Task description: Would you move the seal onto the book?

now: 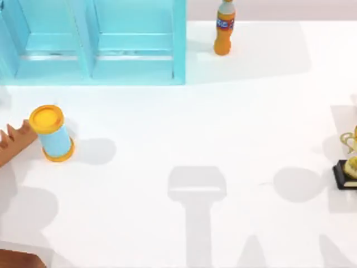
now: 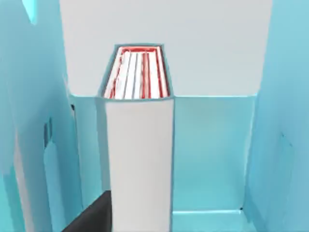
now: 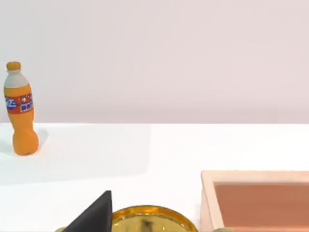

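Book (image 2: 139,159) upright, flanked by shelf walls (image 2: 280,121)

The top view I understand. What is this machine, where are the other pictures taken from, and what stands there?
This is a simulated robot with two arms at a white table. The top view looks down: a light-blue shelf unit at the top left, an orange bottle right of it, a yellow-lidded blue can at the left, a gold trophy at the right edge. The other pictures come from wrist cameras. The left one looks into the shelf at an upright book; the dark corner is the left end effector. The right one sees the bottle, the trophy and a wooden box, plus the right end effector. Whether anything is held, I cannot tell.
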